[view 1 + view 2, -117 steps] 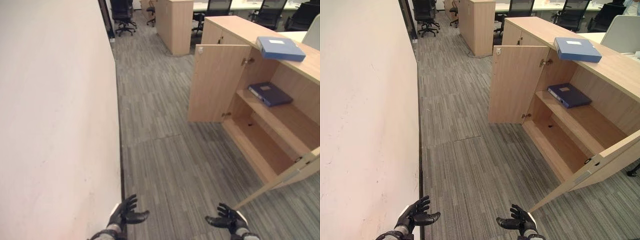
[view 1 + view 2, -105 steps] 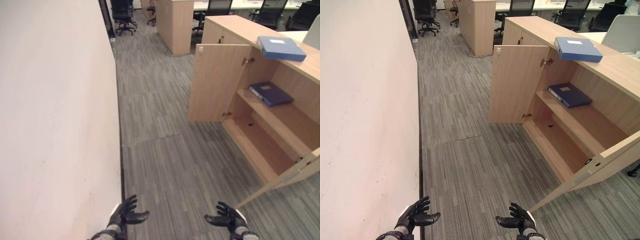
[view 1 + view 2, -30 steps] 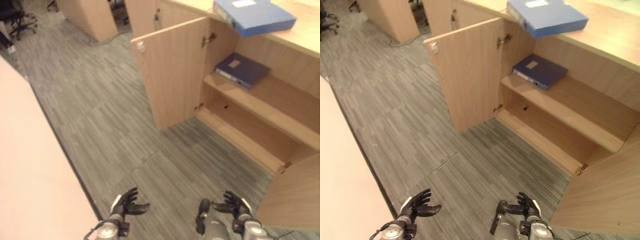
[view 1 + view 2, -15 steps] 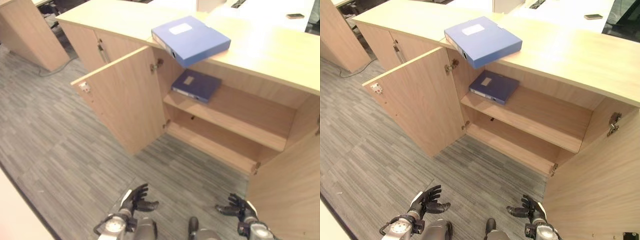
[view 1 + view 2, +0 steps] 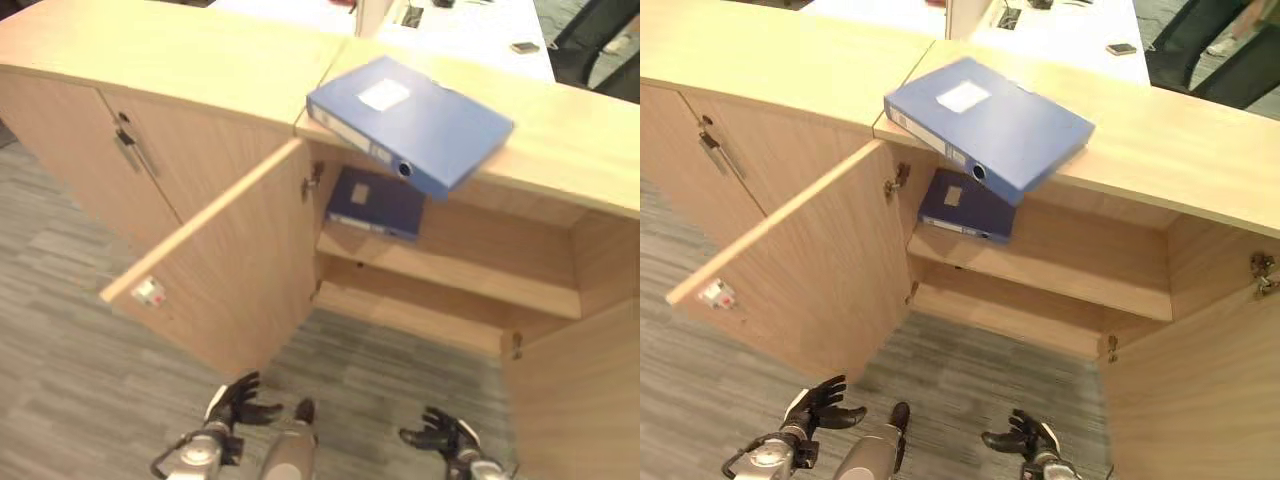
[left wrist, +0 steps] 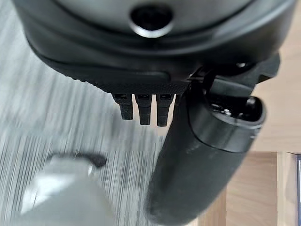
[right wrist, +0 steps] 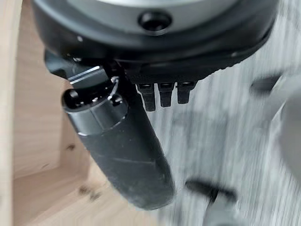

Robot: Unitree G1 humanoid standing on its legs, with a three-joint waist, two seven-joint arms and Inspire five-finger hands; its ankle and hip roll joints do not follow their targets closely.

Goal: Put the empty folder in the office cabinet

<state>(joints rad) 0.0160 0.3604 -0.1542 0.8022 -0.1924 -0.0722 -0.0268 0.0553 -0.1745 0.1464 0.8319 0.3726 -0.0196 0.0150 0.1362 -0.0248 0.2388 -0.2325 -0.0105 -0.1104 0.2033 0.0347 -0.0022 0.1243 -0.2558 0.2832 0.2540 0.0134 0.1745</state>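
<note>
Low in the frame, the left robot hand [image 5: 237, 402] and the right robot hand [image 5: 437, 435] hang over the grey carpet [image 5: 60, 350], fingers spread and holding nothing. Above them stands the office cabinet [image 5: 1060, 290] with both doors swung wide (the left door [image 5: 225, 280] juts toward the lower left). A blue folder [image 5: 410, 120] lies on the cabinet's top, one corner overhanging the edge. A darker folder [image 5: 375, 203] rests flat on the upper shelf [image 5: 1070, 270], just below it.

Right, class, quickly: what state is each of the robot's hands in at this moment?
Left hand: open, holding nothing.
Right hand: open, holding nothing.
</note>
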